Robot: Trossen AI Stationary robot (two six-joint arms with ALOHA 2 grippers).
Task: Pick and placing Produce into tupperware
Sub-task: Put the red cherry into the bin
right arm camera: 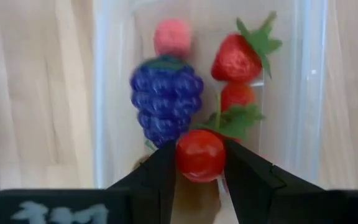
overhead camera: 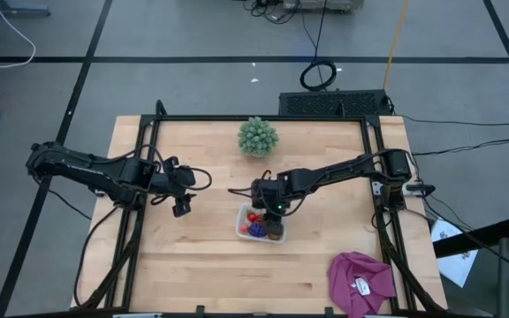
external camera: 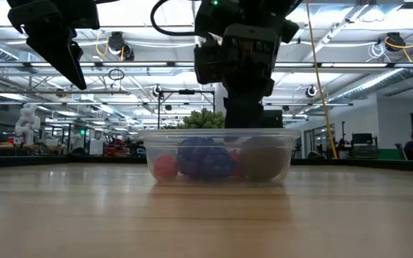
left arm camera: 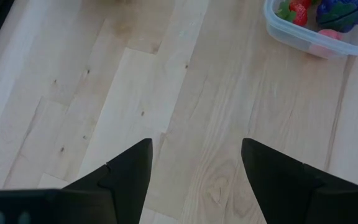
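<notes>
1. The right gripper is clamped on a small, round, glossy red fruit piece, pinched between its two dark fingers directly above the open tub.
2. Below it sits the small clear plastic rectangular tupperware on the pale wooden counter, near the middle. The gripper hangs over the tub's right-hand end in the high view.
3. Already inside are a purple grape-like cluster, a red strawberry with a green leafy cap, a second red strawberry beneath it, and a small pink ball. The low view also shows a brown oval piece at one end of the tub.
4. Risk, as I judge it: the tub is nearly full, so the round fruit, if let go from this height, could bounce off the pieces below and roll over the low wall onto the counter. Lowering too far could press the fingers into the strawberries or nudge the light tub sideways.
5. The left gripper hangs over bare counter well to the left of the tub, fingers spread and holding nothing.
6. A spiky green ball sits behind the tub; a magenta cloth lies at the near right corner. Both are well apart from the work.
</notes>
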